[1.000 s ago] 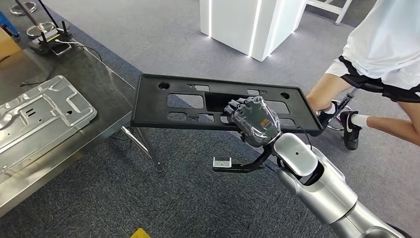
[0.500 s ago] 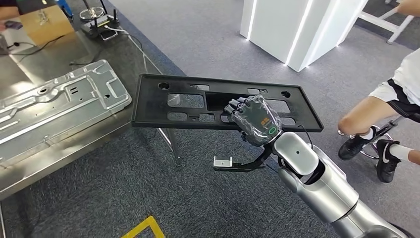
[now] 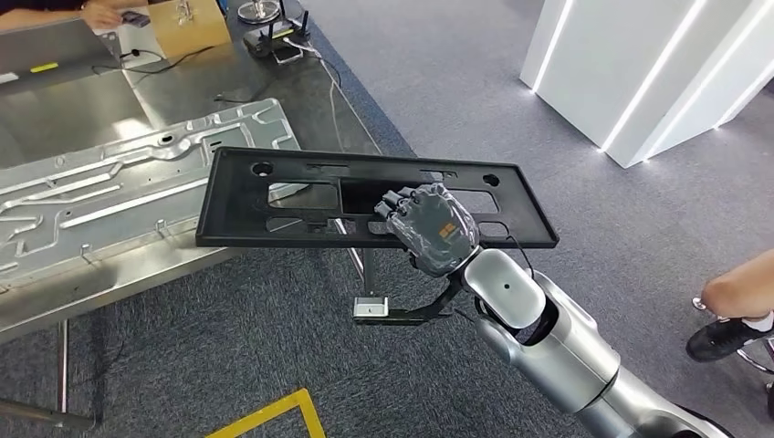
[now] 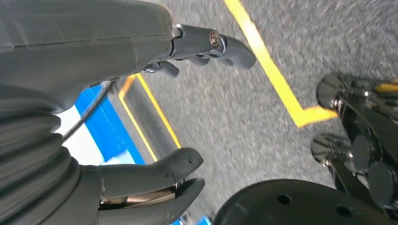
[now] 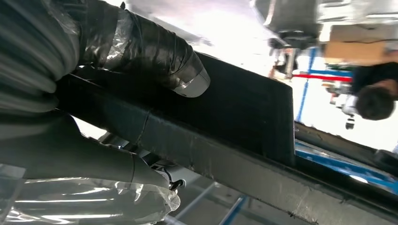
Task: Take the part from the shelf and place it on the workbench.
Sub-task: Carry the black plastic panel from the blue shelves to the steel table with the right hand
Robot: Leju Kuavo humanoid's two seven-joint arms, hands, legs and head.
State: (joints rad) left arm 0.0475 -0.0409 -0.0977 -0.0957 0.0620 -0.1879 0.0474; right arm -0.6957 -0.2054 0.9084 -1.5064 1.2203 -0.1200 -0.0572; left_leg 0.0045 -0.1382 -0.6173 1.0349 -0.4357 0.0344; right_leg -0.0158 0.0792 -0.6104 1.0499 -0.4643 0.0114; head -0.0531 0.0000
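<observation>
The part is a long flat black plastic panel [image 3: 274, 214] with several cut-outs, held level in the air in the head view. My right hand [image 3: 431, 225] grips its near edge right of the middle, fingers over the top. The panel's left end overlaps the corner of the steel workbench [image 3: 109, 283]. In the right wrist view the panel's dark edge [image 5: 225, 140] runs between my thumb and fingers [image 5: 155, 51]. My left hand [image 4: 141, 140] hangs over grey floor with its fingers apart and nothing in them.
A large pressed sheet-metal panel [image 3: 119, 192] lies on the workbench. A cardboard box [image 3: 187, 23] and cables sit at the bench's far end. White pillars [image 3: 657, 64] stand at the far right. A person's leg and shoe [image 3: 739, 315] are at the right edge. Yellow floor tape [image 3: 274, 415] runs below.
The whole view has swung left: the workbench fills more of the left side, the person slid to the right edge. My right hand keeps its grip on the panel.
</observation>
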